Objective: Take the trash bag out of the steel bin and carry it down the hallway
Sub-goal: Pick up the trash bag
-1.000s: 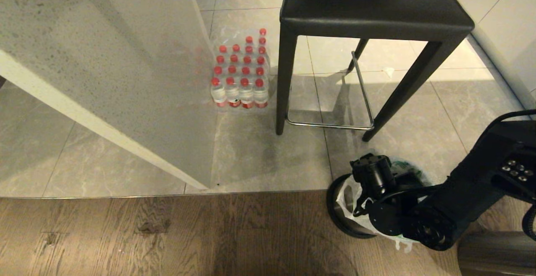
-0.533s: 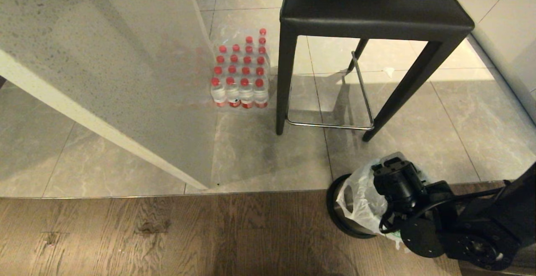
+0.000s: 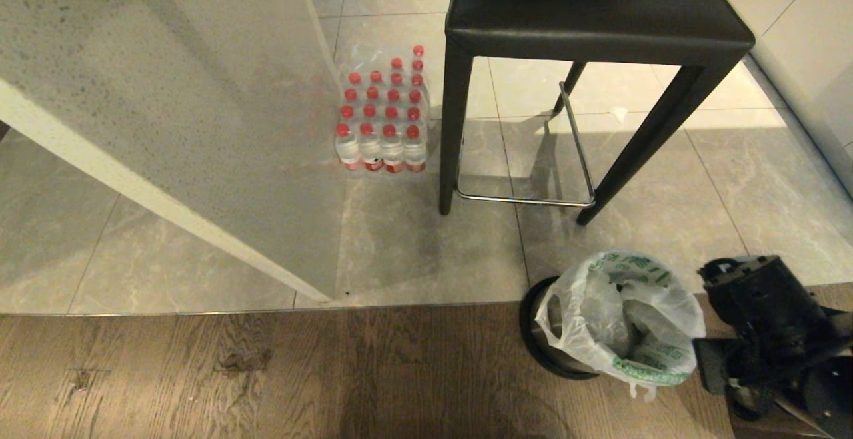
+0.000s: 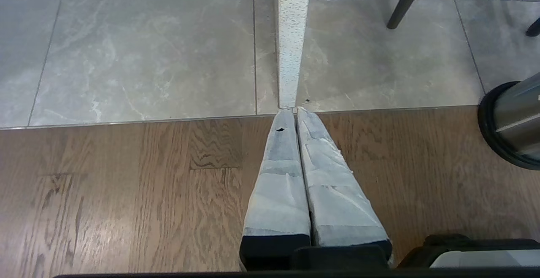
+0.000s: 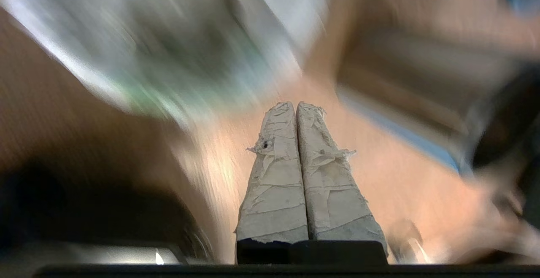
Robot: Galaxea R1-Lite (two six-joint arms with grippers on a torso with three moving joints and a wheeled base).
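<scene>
Trash bag (image 3: 620,322) lining is not yet lifted: going left to right, the left claw (image 4: 295,111) hangs parked over the wood floor with its taped fingers pressed together and empty; next comes the steel bin (image 3: 533,332) by the stool (image 3: 593,19), the bag draped over its rim (green print showing); rightmost, the right claw (image 5: 295,106) is closed on nothing, beside the bag. Grasping, lifting and the hallway carry all remain.
</scene>
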